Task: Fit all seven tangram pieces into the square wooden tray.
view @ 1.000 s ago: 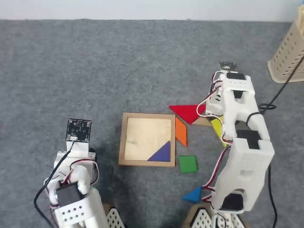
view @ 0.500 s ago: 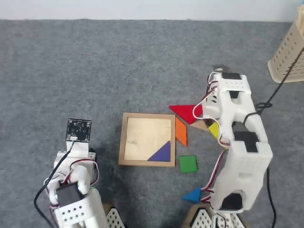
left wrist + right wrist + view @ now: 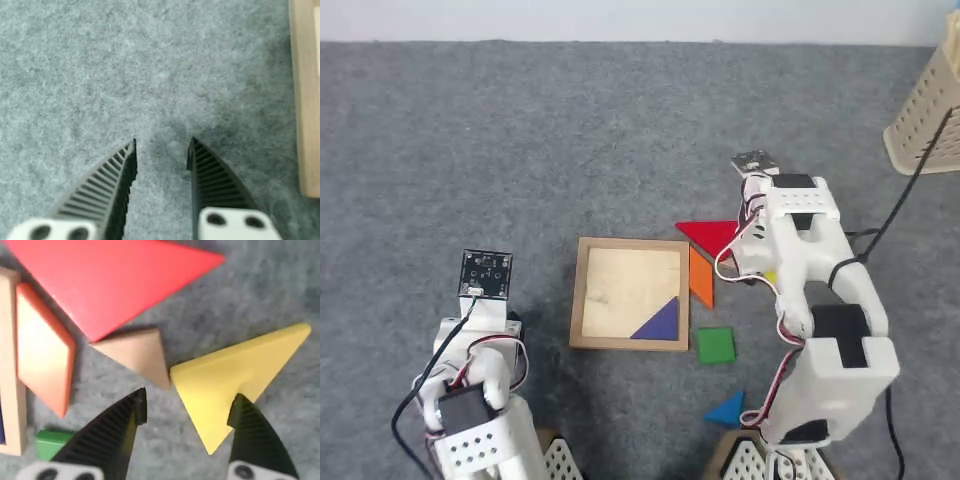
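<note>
Your tray [image 3: 585, 295] sits on the counter [image 3: 470, 150] with the purple triangle [image 3: 660, 322] in its corner nearest the right arm's base. The orange parallelogram [image 3: 701, 277] lies along the tray's outer edge, with the red triangle [image 3: 712, 236] just beyond and the tan triangle [image 3: 137, 355] and yellow triangle [image 3: 235, 375] beside it. The green square [image 3: 716, 345] and blue triangle [image 3: 728, 409] lie nearer that base. Your right end effector [image 3: 189, 400] is released, straddling the yellow triangle's corner. Your left end effector [image 3: 162, 147] is released over bare counter beside the tray.

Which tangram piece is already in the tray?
The purple triangle, in the corner of the wooden tray nearest the green square; all others lie on the carpet.
</note>
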